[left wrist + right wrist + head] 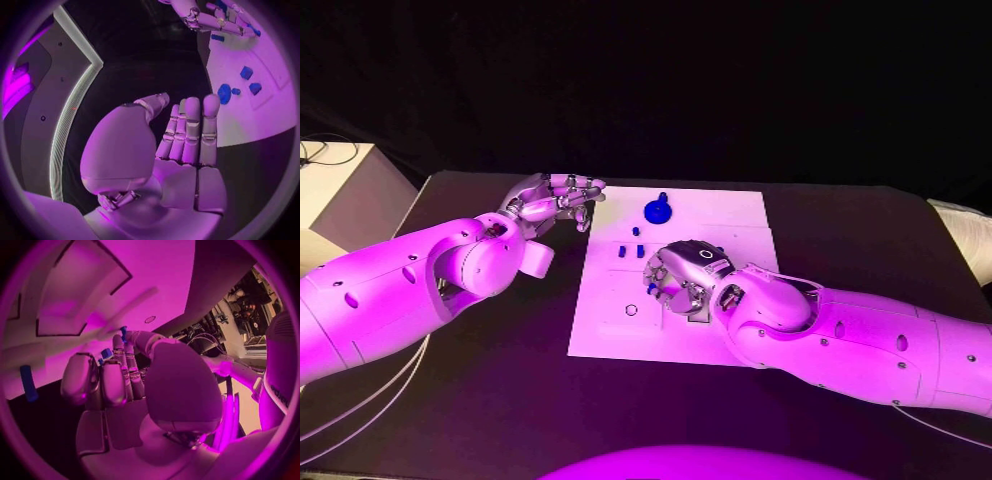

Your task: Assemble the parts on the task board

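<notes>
The white task board (pixel 718 225) lies in the middle of the black table. A round blue part (pixel 658 210) and three small blue parts (pixel 629 250) sit on its far left area; they show again as the round part (pixel 224 93) and the small parts (pixel 250 80). My right hand (pixel 687 280) hovers over the board's middle, fingers curled around a small blue part (pixel 106 354), which is mostly hidden by them. My left hand (pixel 557 200) floats off the board's far left corner with straight fingers (pixel 190 132) and holds nothing.
A small ring-shaped hole (pixel 632 310) marks the board's near left area. Another slim blue part (pixel 26 382) stands by the board's edge. A pale box (pixel 343 195) stands beyond the table's left side. Black tabletop surrounds the board.
</notes>
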`<state>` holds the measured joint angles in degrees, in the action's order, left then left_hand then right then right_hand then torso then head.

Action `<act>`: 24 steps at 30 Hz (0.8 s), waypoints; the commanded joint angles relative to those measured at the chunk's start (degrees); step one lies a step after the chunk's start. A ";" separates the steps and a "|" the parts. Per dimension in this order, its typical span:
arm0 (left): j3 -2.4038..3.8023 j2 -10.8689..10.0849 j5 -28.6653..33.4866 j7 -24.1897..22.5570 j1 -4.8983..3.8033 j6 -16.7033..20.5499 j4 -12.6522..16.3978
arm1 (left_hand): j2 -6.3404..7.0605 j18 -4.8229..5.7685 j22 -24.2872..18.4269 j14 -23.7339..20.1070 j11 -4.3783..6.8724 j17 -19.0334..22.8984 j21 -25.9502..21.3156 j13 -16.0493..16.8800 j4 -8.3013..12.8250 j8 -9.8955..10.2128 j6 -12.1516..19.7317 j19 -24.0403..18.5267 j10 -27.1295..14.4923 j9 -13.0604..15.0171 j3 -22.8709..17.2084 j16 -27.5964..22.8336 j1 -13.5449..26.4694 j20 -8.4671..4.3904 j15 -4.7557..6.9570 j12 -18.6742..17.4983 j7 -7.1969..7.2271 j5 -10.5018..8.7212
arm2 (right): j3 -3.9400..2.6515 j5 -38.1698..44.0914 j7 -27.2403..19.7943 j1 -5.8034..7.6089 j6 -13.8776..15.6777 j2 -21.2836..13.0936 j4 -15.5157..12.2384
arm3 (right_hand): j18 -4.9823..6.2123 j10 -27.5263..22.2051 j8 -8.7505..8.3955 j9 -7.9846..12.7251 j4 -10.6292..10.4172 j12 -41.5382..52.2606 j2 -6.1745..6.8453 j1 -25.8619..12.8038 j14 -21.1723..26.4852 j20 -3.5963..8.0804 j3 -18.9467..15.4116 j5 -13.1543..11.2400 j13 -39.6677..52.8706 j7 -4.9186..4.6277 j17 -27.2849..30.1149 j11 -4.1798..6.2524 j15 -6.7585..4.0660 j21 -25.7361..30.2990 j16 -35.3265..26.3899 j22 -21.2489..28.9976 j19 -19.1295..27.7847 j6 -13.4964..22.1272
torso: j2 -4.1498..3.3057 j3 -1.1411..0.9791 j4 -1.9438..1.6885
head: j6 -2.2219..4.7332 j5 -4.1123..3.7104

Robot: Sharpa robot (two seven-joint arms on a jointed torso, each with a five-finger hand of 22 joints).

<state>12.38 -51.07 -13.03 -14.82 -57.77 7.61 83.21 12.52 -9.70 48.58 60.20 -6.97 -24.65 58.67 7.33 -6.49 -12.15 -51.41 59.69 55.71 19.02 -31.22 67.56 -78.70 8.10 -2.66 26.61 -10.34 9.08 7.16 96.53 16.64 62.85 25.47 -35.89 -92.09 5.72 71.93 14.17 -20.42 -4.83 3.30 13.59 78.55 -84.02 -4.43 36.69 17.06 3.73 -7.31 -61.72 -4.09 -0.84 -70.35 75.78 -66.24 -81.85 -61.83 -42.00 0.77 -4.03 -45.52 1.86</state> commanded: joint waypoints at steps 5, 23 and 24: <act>0.05 0.02 -0.27 -0.17 0.00 -1.04 0.22 | -0.27 0.16 -0.03 0.35 0.17 -0.10 -0.18 -0.09 0.03 0.21 0.30 0.23 -0.36 -0.02 0.41 -0.34 -0.52 -0.05 0.06 -0.35 -0.22 -0.03 | 0.30 0.69 0.12 -0.17 -3.51 0.12 -0.53 | -0.75 -0.46 0.09 -0.12 0.19 0.25 0.10 -0.58 -1.12 -0.23 -0.30 -0.58 0.08 -0.40 0.21 0.07 -0.06 0.21 0.22 0.20 0.05 0.11 | 0.02 0.02 -0.01 | -0.10 -0.02; 0.05 -0.02 -0.29 0.03 0.00 -1.20 0.24 | -0.31 0.17 -0.01 0.38 0.15 -0.16 -0.18 -0.10 -0.03 0.22 0.34 0.29 -0.46 -0.01 0.48 -0.39 -0.58 -0.01 0.02 -0.39 -0.23 -0.05 | 0.62 1.19 0.29 -0.17 -4.78 0.56 0.35 | 1.61 -14.04 -5.30 1.37 -0.71 1.13 1.04 -0.05 1.14 -1.90 -9.68 -1.95 0.03 -1.04 7.31 -2.03 1.69 12.15 -2.58 11.94 5.10 7.56 | 0.04 0.03 0.02 | 0.05 -0.03; 0.05 -0.03 -0.29 0.05 0.00 -1.23 0.24 | -0.31 0.17 -0.01 0.38 0.15 -0.16 -0.18 -0.10 -0.03 0.22 0.34 0.29 -0.46 -0.01 0.48 -0.39 -0.58 -0.01 0.02 -0.39 -0.23 -0.05 | 0.63 1.22 0.34 -0.17 -4.72 0.55 0.37 | 1.62 -14.33 -5.50 1.47 -0.81 1.28 0.88 0.25 1.21 -1.94 -10.26 -1.91 0.04 -1.05 7.52 -2.07 1.71 12.35 -2.64 12.08 5.12 7.72 | 0.02 0.02 0.00 | 0.07 -0.05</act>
<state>12.38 -51.15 -13.16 -14.64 -57.77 7.42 83.27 12.27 -9.70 48.58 60.20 -6.75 -24.74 58.67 7.33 -6.65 -12.16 -51.41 59.69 55.50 19.02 -31.06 67.56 -78.95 8.10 -2.66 26.61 -10.34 9.08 7.59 97.07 16.68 62.89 22.72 -35.32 -92.05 6.65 58.04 8.83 -18.98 -5.60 4.46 14.41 78.40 -83.20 -6.37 26.73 15.29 3.86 -8.29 -54.34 -6.15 0.82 -58.12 73.32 -54.26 -77.22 -54.54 -41.94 0.79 -3.99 -45.47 1.86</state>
